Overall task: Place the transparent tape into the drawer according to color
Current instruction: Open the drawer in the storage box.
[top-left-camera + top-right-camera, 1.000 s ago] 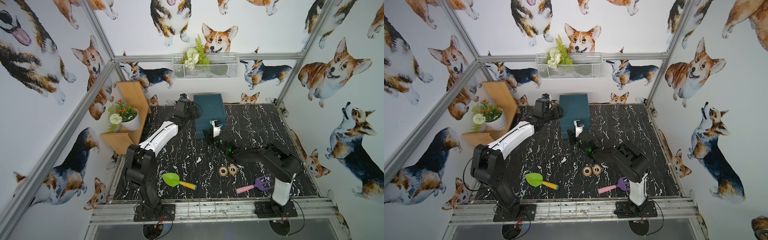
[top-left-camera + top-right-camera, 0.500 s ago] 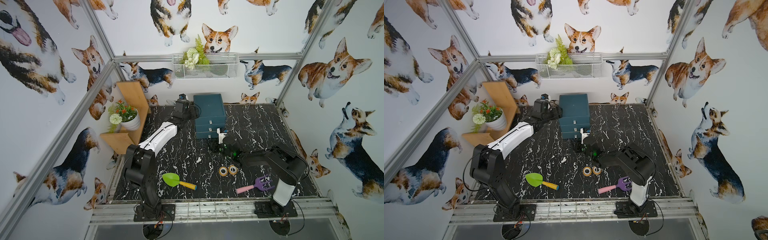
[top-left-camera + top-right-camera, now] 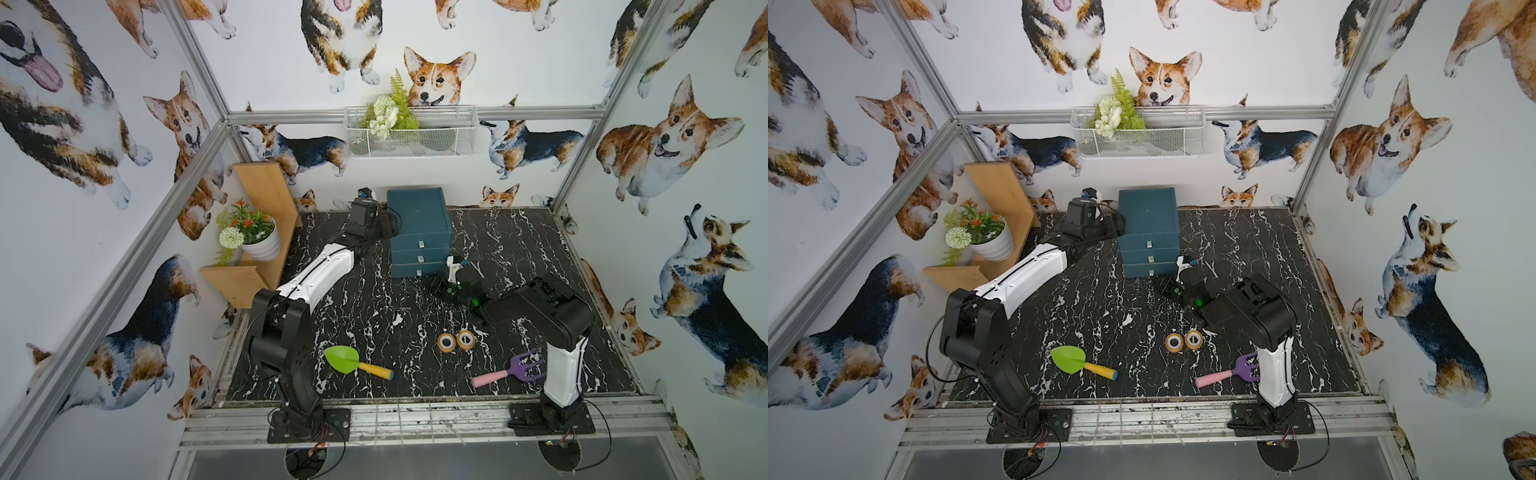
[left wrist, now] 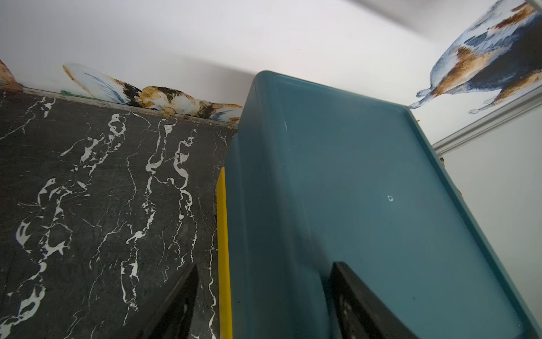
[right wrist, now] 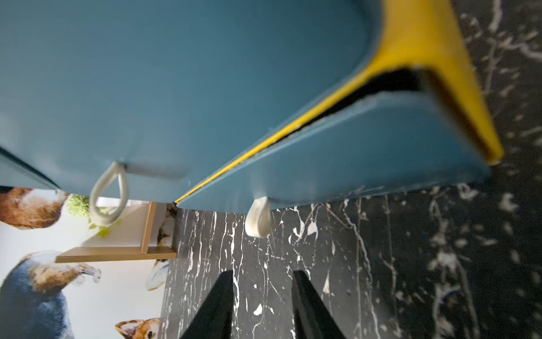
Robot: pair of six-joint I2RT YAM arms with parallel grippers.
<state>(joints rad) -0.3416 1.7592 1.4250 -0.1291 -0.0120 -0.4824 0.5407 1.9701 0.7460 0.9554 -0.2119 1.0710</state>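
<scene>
On tabletop (image 3: 365,307), tape rolls (image 3: 445,341), apart from right fingers (image 5: 311,308)

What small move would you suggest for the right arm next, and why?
Probably swing the right gripper toward a drawer's pull loop: its jaws are open and empty, the drawers look nearly shut, and two rolls lie on the table.

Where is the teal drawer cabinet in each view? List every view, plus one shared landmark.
Both top views: teal drawer cabinet near frame centre.
Left wrist: close up, its top and side wall.
Right wrist: close up, drawer fronts with white loop pulls.
Shared landmark: black marbled tabletop.
</scene>
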